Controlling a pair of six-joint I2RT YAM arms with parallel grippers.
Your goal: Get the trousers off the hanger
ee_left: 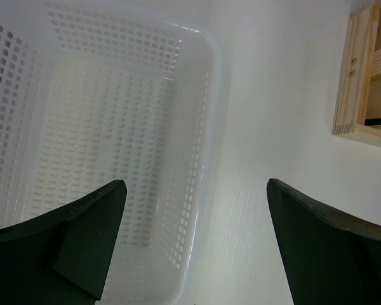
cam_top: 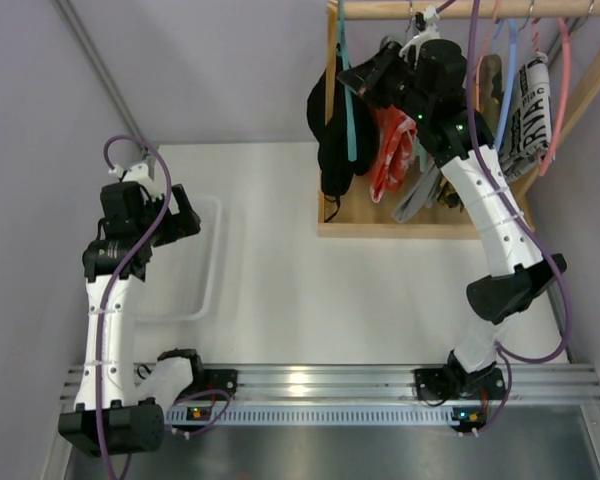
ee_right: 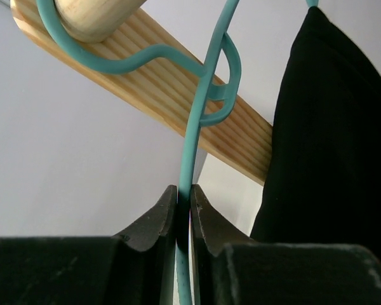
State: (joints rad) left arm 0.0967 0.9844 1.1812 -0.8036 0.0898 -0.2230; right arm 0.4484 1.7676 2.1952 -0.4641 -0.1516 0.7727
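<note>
R gripper (ee_right: 184, 198) is pinching the teal hanger (ee_right: 195, 133) w/ jaws nearly together, gripping its long plastic arm some way below the hook; nothing else is sitting btwn the pads. The hook is riding over the wooden rod (ee_right: 92, 16) at the top of the rack (cam_top: 380, 228), which is standing at the table's (cam_top: 280, 260) far right corner. The black trousers (ee_right: 333, 146) are hanging from that same hanger, draping down just beside the gripper and not touching it, as far as the wrist view is showing. Other hangers w/ a red garment (cam_top: 390, 155) and more clothes are crowding the rod to the right.

L gripper (ee_left: 195, 185) is hovering w/ jaws spread wide, holding nothing, above the right rim of the white basket (ee_left: 219, 70) sitting by the table's left edge.

Progress, my read: early stage. The hanger grip is looking secure, but the hook is sitting on the rod and the trousers are on the hanger, so nothing's removed yet. Left to do, prob.: lifting the hook off the rod, bringing hanger + trousers out of the rack, getting the L gripper onto the cloth and pulling it free, then likely dropping it in the basket. Can't tell how the trousers are attached (folded over vs clipped), so pull direction is unclear.
</note>
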